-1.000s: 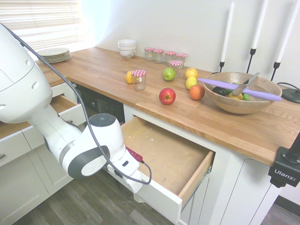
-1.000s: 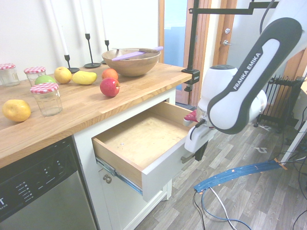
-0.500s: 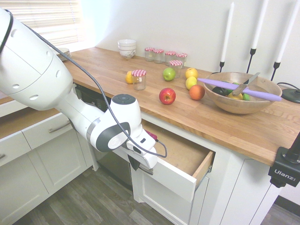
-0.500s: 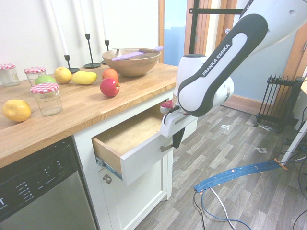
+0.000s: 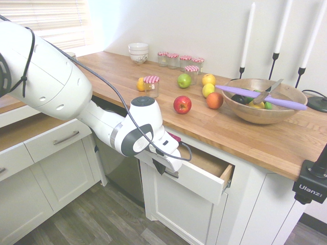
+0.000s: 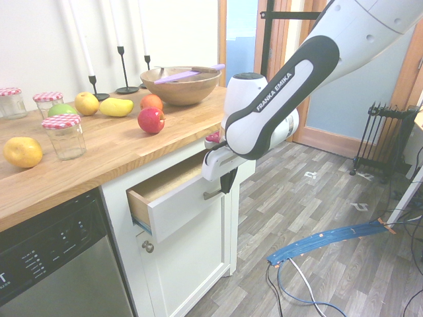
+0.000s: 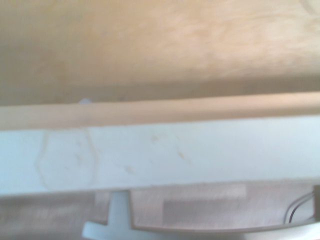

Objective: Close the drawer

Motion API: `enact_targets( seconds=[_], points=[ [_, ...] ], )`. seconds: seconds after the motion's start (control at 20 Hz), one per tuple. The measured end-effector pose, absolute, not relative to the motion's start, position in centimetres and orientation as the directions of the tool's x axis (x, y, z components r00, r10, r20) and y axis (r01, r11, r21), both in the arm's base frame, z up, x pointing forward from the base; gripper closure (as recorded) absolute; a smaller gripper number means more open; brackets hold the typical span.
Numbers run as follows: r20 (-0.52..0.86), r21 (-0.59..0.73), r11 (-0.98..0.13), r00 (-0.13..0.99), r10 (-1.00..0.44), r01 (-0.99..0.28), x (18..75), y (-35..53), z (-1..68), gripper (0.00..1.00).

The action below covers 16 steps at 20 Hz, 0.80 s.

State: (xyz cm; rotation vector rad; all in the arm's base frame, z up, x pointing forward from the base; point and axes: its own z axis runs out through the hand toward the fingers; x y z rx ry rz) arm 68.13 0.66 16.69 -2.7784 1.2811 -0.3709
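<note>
So the claw is pointing mostly downward, right up against the white front of the drawer, and its dark fingers are clenched together with nothing between them. It's not grasping the silver bar handle, which sits just beside the fingertips (in the first exterior view the fingers cover one end of it, so I can't say for sure whether they touch the bar itself or only the panel).

The drawer is only a little way open, just a strip of its wooden inside showing behind the claw, under the edge of the butcher-block countertop. The wrist view is basically staring down at the top edge of the drawer front, with the wood rim and the inside beyond it and the handle at the bottom, all a bit blurry.

Above and behind the claw, on the counter, the nearest thing is a red apple, then a jar with a checkered lid and more fruit. Farther off along the counter is a wooden bowl with a purple knife across it.
</note>
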Motion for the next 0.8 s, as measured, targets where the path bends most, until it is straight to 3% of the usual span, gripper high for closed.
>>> enact_targets(
  seconds=[0.8],
  points=[
    [0.243, -0.246, -0.642, 0.596, -0.766, -0.726, 69.0, 1.2, 21.4, 1.00]
  ],
)
